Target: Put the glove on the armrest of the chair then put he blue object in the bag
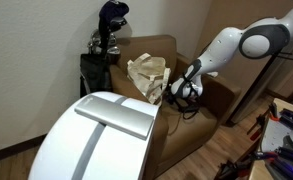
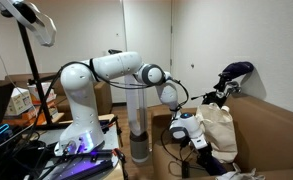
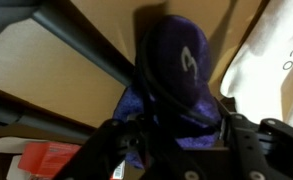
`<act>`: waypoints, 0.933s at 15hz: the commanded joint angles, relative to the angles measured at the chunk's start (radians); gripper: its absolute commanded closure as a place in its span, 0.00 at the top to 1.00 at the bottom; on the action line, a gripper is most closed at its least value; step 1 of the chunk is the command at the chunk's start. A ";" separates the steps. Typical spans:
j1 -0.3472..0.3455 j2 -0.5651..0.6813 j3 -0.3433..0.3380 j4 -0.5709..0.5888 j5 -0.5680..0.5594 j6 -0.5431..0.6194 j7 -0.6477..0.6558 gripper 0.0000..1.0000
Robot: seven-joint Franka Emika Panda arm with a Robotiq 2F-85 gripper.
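Seemingly half is done: our gripper (image 3: pixel 176 142) is low at the chair (image 1: pixel 158 47), beside the bag (image 1: pixel 146 73). Its fingers flank a purple-blue object (image 3: pixel 176 70), but whether they pinch it we cannot tell. We judge only the blue object's placing remains.

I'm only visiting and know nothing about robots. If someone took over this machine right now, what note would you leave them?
Pincer: fingers spread over a purple-blue item on the chair; gripped or not, can't tell.
Bag: upright on the seat, beside that item.
Done: glove on the armrest; this item seems to be the blue object.
Left: blue object into the bag.
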State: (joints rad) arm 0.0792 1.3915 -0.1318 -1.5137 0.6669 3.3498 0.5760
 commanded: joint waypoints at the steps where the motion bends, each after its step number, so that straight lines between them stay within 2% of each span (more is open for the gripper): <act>1: -0.021 0.008 0.015 0.033 0.017 0.005 -0.026 0.27; 5: -0.002 -0.101 -0.015 -0.079 0.016 0.050 -0.074 0.03; 8: 0.007 -0.196 -0.021 -0.176 0.023 0.180 -0.135 0.03; 9: 0.093 -0.210 -0.135 -0.146 0.010 0.124 -0.060 0.04; 10: 0.106 -0.234 -0.149 -0.166 0.004 0.132 -0.066 0.04; 14: 0.274 -0.317 -0.323 -0.187 -0.008 0.118 -0.056 0.04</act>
State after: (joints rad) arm 0.2370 1.1514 -0.3523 -1.6285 0.6647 3.4673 0.5005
